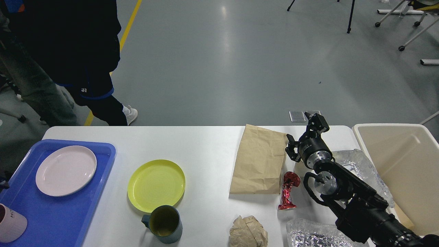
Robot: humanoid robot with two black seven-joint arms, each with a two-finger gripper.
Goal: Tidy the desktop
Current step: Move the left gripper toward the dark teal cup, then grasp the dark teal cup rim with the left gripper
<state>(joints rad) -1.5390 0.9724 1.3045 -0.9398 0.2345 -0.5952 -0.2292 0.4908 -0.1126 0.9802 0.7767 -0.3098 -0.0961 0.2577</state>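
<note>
The desktop (205,144) is a smooth, matte white slab with rounded corners, filling the lower part of the head view. At its left edge sits a glossy blue plastic tray (85,212) holding a round pale pink plate (66,170) and, at the near left, a pink cup (11,223) cut off by the frame. Beside the tray, directly on the desktop, lies a shallow round yellow plate (156,185), and just in front of it a dark teal mug (165,224) with its handle to the left, nearly touching the plate's near rim.

Toward the right, a flat creased brown paper bag (259,161) reaches the far edge. By its near right corner lies a twisted red foil wrapper (288,190). At the near edge sit a crumpled brown paper ball (248,231) and a crinkled clear plastic bag (312,235); another clear plastic bag (356,164) lies by the right edge, partly hidden by the arm. Past the right edge stands a beige plastic bin (404,161), with nothing visible in the part of its interior that shows.

The right gripper (305,132) hovers over the far right part of the desktop, beside the paper bag's right edge, fingers spread and holding nothing. Only a dark tip of the left gripper shows, at the left edge of the head view.
</note>
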